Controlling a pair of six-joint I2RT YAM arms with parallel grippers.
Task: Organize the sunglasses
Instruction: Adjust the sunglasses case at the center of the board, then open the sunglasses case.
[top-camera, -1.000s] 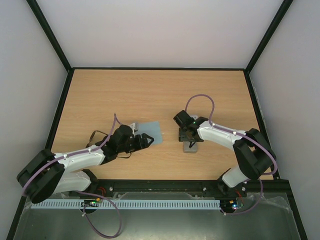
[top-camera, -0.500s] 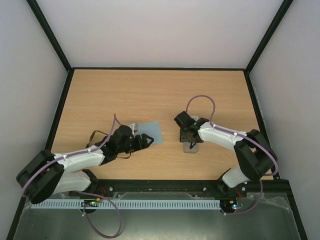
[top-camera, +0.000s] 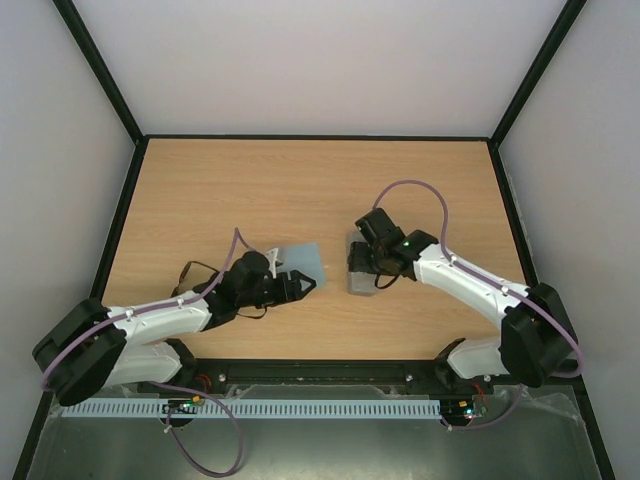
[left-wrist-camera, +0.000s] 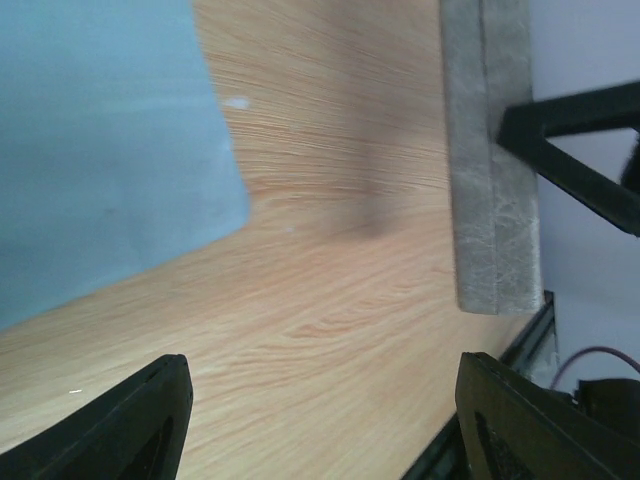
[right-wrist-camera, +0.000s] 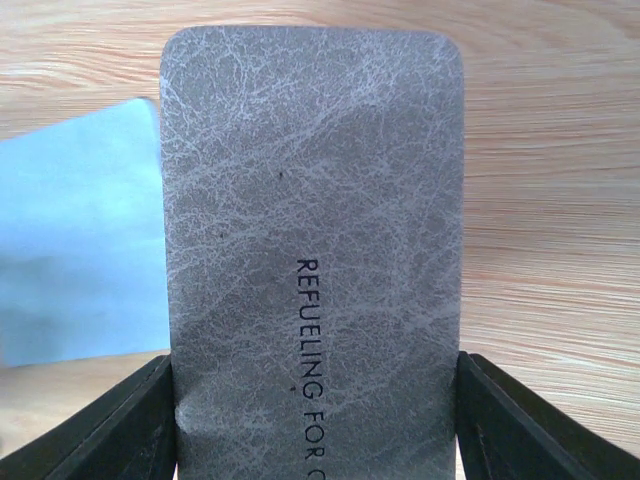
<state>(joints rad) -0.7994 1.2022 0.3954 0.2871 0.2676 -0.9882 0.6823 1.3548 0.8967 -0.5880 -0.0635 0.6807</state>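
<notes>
I make out the sunglasses (top-camera: 192, 270) only as thin dark lines by my left arm's wrist, at 8 o'clock from the blue cloth (top-camera: 305, 258). The left gripper (top-camera: 306, 283) gapes empty. The right gripper (right-wrist-camera: 315, 360) clamps the grey case (right-wrist-camera: 310, 180) at the cloth's 3 o'clock.

This looks like a robot test cell in a lab. A wooden table (top-camera: 300, 180) is boxed in by a black frame (top-camera: 103, 75) and plain white walls (top-camera: 320, 60). Two white robot arms (top-camera: 150, 318) are bolted along the bottom edge of the overhead view. Purple cables (top-camera: 410, 182) loop off them, and a white slotted cable duct (top-camera: 300, 408) runs across the bottom.
</notes>
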